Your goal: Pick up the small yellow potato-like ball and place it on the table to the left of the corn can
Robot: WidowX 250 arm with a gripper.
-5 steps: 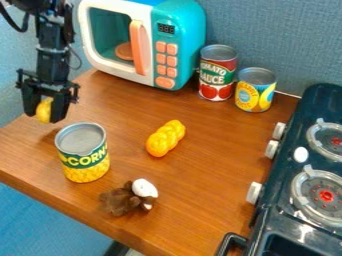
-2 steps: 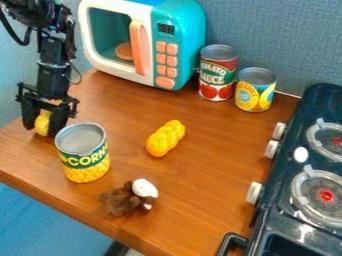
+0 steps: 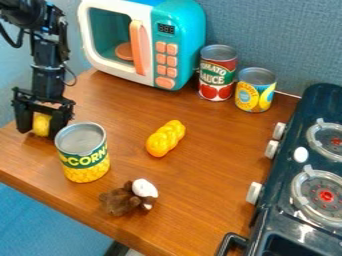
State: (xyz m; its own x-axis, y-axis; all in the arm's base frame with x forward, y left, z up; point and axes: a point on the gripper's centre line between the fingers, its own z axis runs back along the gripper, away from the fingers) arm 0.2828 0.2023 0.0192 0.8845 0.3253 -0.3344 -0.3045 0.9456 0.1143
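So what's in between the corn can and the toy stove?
In the camera view, a yellow, braided-looking toy lies between the corn can and the stove, with wooden tabletop on both sides.

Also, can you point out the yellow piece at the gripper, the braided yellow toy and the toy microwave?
Yellow piece (image 3: 41, 125): camera view, middle of its visible side.
Braided yellow toy (image 3: 165, 138): camera view, middle of its top.
Toy microwave (image 3: 138, 47): camera view, door handle.

On the table (image 3: 204, 200), the corn can (image 3: 83, 152) stands left of the braided loaf (image 3: 165, 138); the microwave (image 3: 143, 42) sits behind them, two cans (image 3: 217, 73) to its right, before the stove (image 3: 307, 170).
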